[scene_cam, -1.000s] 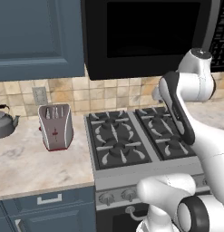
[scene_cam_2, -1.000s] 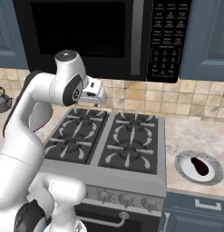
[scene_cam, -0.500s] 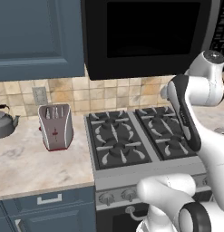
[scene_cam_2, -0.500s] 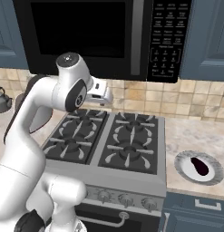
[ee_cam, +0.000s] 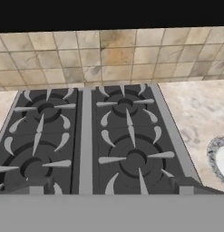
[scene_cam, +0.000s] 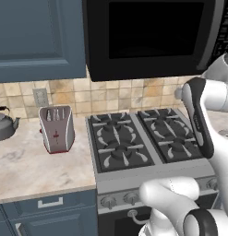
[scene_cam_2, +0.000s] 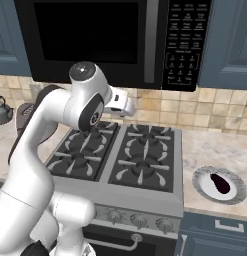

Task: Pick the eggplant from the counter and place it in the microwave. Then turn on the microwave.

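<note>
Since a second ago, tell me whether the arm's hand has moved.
Yes. In the right base view the hand has swung right, toward the eggplant's side, from over the stove's left burners toward its middle.

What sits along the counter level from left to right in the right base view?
Kettle → robot arm → gas stove → plate holding the eggplant on the counter.

The arm (scene_cam_2: 70, 107) has swung rightward over the stove (scene_cam_2: 120, 157), its hand (scene_cam_2: 126, 105) now nearer the eggplant.
</note>
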{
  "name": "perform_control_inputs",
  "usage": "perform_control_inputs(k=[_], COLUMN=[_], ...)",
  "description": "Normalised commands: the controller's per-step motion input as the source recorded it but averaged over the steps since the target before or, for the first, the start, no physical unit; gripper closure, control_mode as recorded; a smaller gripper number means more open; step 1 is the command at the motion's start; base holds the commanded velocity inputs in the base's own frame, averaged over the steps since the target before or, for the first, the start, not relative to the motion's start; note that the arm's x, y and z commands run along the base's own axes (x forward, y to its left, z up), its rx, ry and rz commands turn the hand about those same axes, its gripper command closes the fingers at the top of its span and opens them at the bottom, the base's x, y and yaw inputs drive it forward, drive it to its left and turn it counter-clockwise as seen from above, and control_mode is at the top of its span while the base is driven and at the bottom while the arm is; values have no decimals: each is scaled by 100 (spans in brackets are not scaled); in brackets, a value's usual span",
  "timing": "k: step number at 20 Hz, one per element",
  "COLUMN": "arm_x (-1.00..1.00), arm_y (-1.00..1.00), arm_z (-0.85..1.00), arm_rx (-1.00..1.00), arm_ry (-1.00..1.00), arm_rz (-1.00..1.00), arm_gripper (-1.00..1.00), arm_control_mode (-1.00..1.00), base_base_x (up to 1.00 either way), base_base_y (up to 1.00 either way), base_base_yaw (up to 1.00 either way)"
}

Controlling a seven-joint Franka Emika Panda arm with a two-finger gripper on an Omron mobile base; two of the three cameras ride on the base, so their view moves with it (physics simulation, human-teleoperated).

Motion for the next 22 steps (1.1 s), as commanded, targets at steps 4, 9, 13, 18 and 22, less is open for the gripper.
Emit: perform_control_inputs(k=[4,9,13,18,22], arm_x=[-7,-1,0,0,0], arm_y=[-27,-21,-15,-13,-11], arm_z=[25,38,38,32,26], arm_rx=[3,2,1,0,0], arm_ry=[-5,-3,-3,-3,-3], arm_rz=[-3,-3,-2,-1,-1], arm_gripper=[-100,-100,-100,-100,-100], arm_control_mode=[-100,-100,-100,-100,-100], base_base_x=[0,0,0,0,0], base_base_y=[0,0,0,0,0], base_base_yaw=[0,0,0,0,0])
